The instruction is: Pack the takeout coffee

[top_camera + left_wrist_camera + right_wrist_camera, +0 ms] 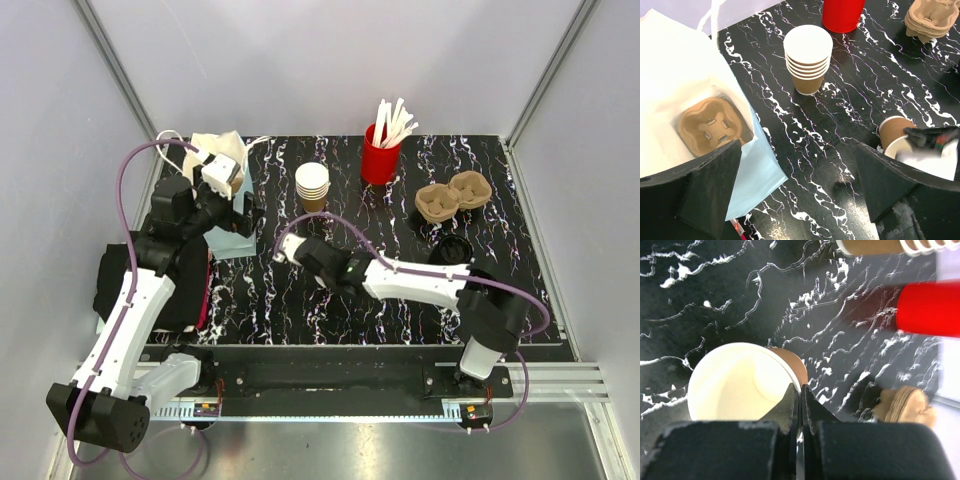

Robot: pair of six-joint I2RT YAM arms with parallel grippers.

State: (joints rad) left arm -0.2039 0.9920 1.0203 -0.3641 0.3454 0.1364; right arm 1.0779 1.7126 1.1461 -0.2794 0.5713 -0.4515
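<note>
The takeout coffee cup (740, 382), brown kraft paper with a white rim and inside, is lidless. In the left wrist view the cup (894, 131) tilts over the marbled table. My right gripper (800, 390) is shut on the cup's rim, one finger inside the wall and one outside; the top view shows this right gripper (303, 252) at mid-table. A round black lid (451, 250) lies to the right. My left gripper (800, 200) stands wide open with nothing between its fingers, beside the white paper bag (675, 65); from above this left gripper (235, 212) is at the left.
A brown cup carrier (710, 125) sits inside the bag. A stack of lidless brown cups (312, 185) and a red cup of white sticks (380, 155) stand at the back. Stacked spare carriers (450, 197) lie at the back right.
</note>
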